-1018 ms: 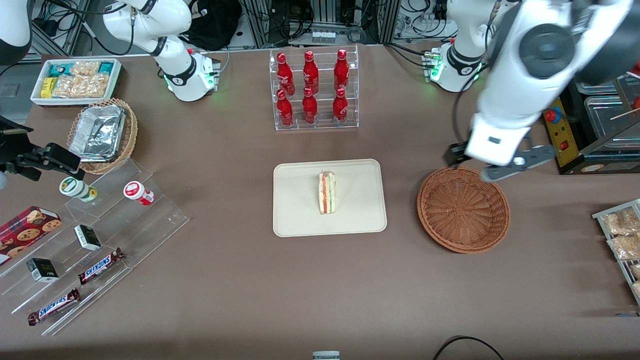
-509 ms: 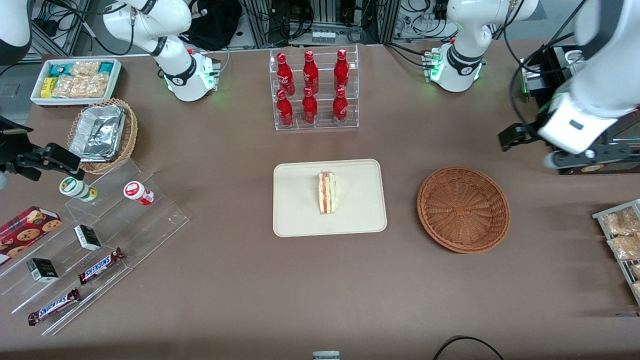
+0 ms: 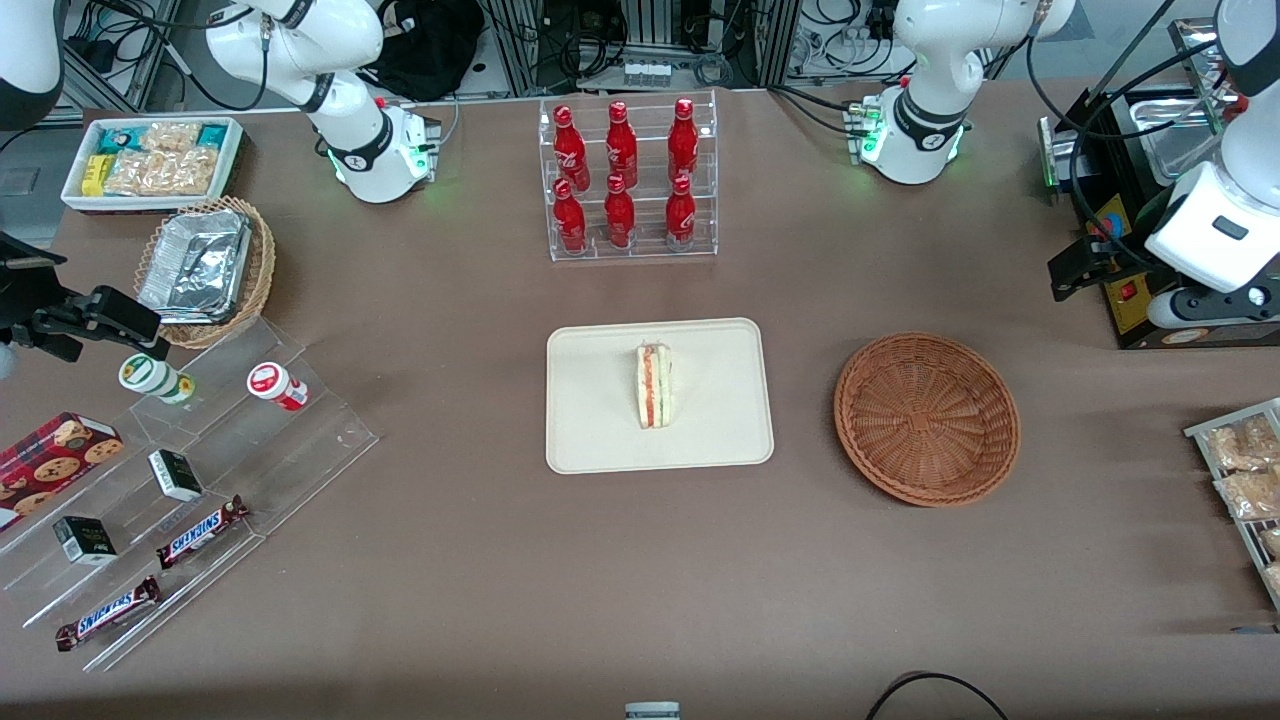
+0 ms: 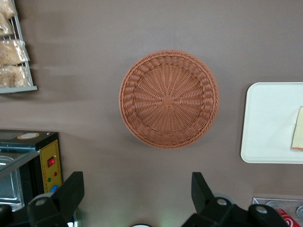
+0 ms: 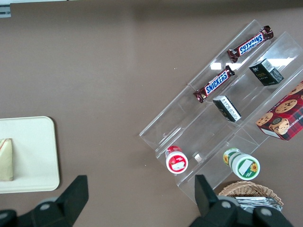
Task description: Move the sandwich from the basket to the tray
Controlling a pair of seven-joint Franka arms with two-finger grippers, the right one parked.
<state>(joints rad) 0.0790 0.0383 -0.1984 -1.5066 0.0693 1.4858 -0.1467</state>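
Sandwich (image 3: 655,385) is lying on its side near the middle of the tray (image 3: 590,440), its red-orange filling edge showing, with cream surface around it on every side, so by my reading the placing is already done. Basket (image 3: 927,418) is sitting beside the tray toward the working arm's end of the table, and nothing is lying in its woven bowl. Left gripper (image 4: 137,196) is hanging high above the bare table near the basket's rim, farther from the front camera than the basket, its fingers (image 4: 71,189) spread wide and holding nothing. That height and emptiness suggest the arm is clearing off so nothing is disturbing the sandwich; I judge no grasp is left to make
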